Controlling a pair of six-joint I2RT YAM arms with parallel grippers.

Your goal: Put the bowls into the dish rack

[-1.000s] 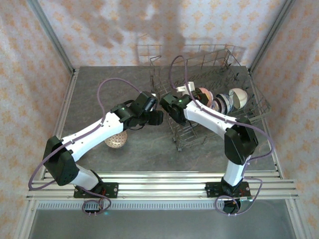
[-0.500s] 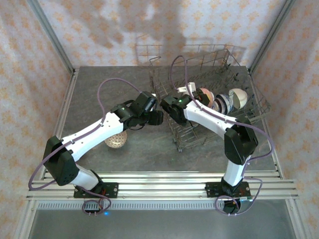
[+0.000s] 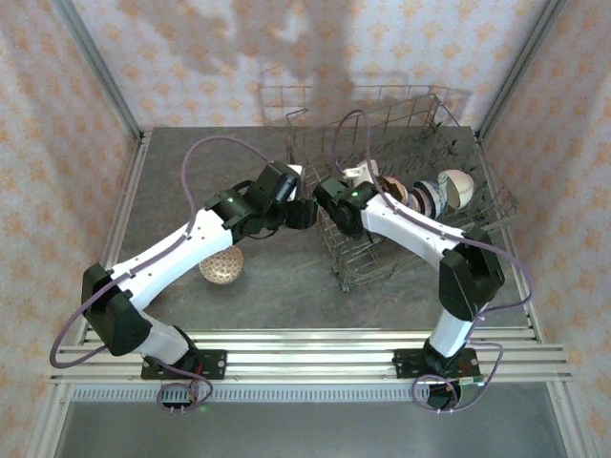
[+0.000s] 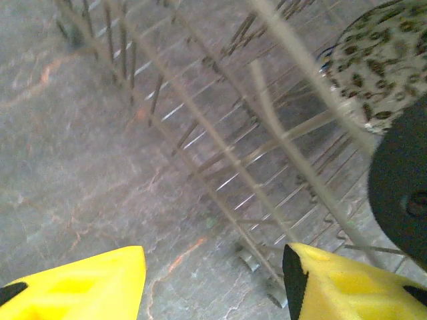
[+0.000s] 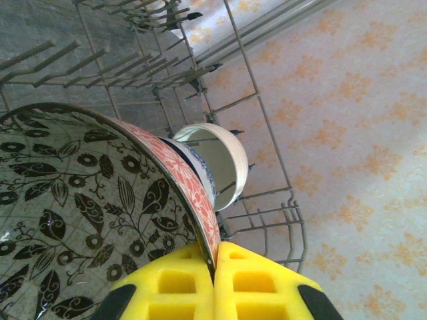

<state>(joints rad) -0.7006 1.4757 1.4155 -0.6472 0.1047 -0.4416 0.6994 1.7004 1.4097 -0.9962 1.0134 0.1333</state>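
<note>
Nearest us, one patterned bowl point(image 3: 221, 265) sits on the worktop point(image 3: 162, 191), well apart from the dish rack point(image 3: 368, 256) and not yet loaded. Further in, the left gripper point(image 4: 210, 283) hangs released and empty just outside the rack's wire wall, we judge to keep clear. Beyond it, the right gripper point(image 5: 215, 252) pinches the leaf-patterned bowl point(image 5: 80, 187) by its rim, on edge inside the rack, likely so it can slot in beside the blue-and-white bowls point(image 5: 217, 163).
</note>
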